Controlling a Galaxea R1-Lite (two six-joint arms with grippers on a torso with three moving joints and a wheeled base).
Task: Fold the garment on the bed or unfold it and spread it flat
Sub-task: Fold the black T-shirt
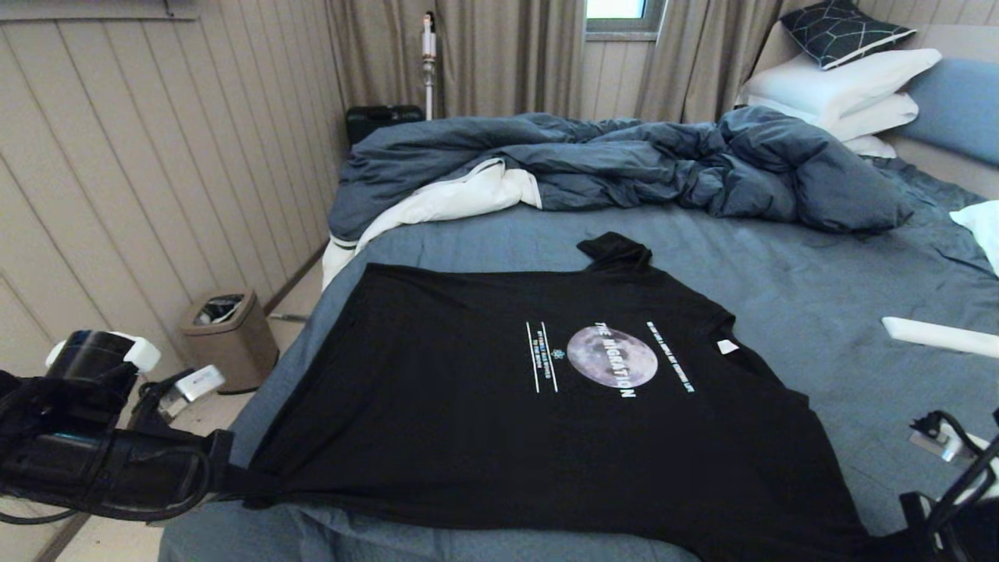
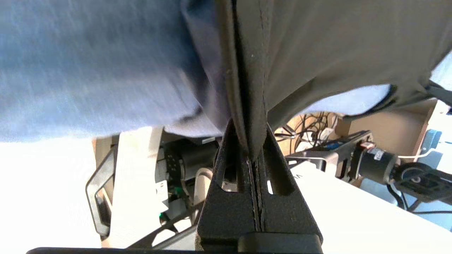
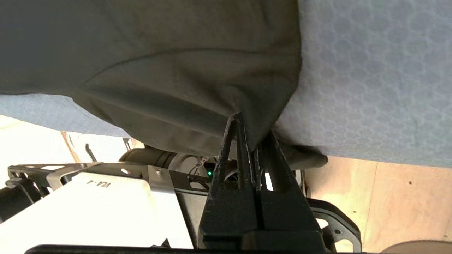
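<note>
- Beige panelled walls and drawn curtains are closing in the room, and the bed (image 1: 819, 312), wide under its blue-grey sheet, is filling most of the head view.
- On the near part of that sheet the garment (image 1: 468, 421) is lying spread almost flat, chest side up, its neck pointing to the robot's right and its hem to the left.
- It is showing as a large black short-sleeved T-shirt with a grey moon print (image 1: 611, 357), white "THE MIGRATION" lettering running across the moon, thin white lines beside it, and a small white neck label (image 1: 727, 346).
- One sleeve (image 1: 615, 250) is sticking out on the far side, slightly bunched.
- The left gripper (image 1: 226, 476) is reaching in at the near left corner; in the left wrist view its fingers (image 2: 231, 155) are pressing together on the hemmed edge of the black cloth, which is stretching taut from them.
- The right gripper (image 3: 251, 141) is pinching a fold of the same shirt at the near right corner, just over the bed's edge.
- Further back, a dark blue duvet (image 1: 624, 156) with white lining is lying crumpled across the bed, well apart from the shirt.
- White pillows (image 1: 843, 86) are stacking up at the far right against the blue headboard (image 1: 960, 101).
- A small bin (image 1: 230, 336) is standing on the floor to the left of the bed.
</note>
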